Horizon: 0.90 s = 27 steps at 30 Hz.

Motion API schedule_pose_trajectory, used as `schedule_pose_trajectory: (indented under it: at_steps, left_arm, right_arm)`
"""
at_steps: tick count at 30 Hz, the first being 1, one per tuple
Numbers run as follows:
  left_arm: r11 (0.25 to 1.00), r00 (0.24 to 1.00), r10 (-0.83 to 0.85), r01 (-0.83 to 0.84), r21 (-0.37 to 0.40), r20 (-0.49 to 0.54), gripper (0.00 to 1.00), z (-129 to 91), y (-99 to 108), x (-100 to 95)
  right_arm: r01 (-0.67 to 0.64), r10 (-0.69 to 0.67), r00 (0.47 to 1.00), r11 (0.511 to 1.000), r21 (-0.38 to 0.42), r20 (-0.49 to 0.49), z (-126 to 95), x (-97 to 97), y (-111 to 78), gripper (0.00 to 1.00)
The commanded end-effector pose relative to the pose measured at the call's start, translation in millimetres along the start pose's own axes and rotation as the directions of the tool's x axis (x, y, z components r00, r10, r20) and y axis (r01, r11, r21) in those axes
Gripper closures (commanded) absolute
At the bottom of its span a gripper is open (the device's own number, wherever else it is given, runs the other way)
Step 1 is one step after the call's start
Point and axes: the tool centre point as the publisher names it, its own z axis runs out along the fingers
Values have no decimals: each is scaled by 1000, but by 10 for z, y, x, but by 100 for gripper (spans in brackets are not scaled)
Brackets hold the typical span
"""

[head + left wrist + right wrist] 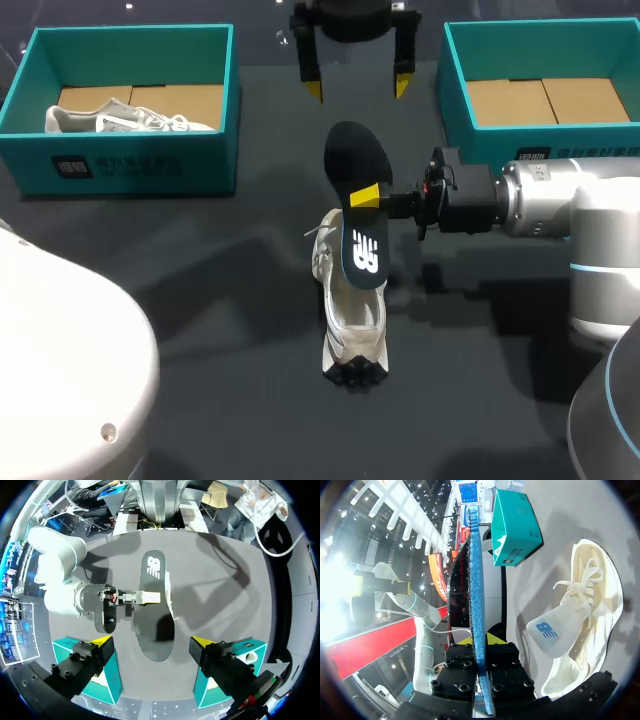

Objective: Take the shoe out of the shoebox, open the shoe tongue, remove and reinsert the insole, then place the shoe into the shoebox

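Insole [355,165] is out of the white sneaker [352,325] & hangs over it, logo end well above the shoe's opening (not touching). The sneaker sits mid-table btwn the two teal shoeboxes, tongue [547,630] pulled open. Right gripper [367,196] is clamped on the insole's middle, a finger on each face; left gripper [358,88] hovers past the far end, jaws wide, empty. Prob. the remove/reinsert step: next needs the insole lined up w/ the opening & slid in flat, maybe w/ left steadying the shoe.
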Motion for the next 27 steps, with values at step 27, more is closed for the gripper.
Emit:
schedule_pose_trajectory:
  at_steps: [27]
  left_arm:
    - [998, 816, -7, 38, -42, 577, 0, 31, -80, 476]
  right_arm:
    - [0, 0, 1000, 1000, 0, 3, 8, -3, -9, 100]
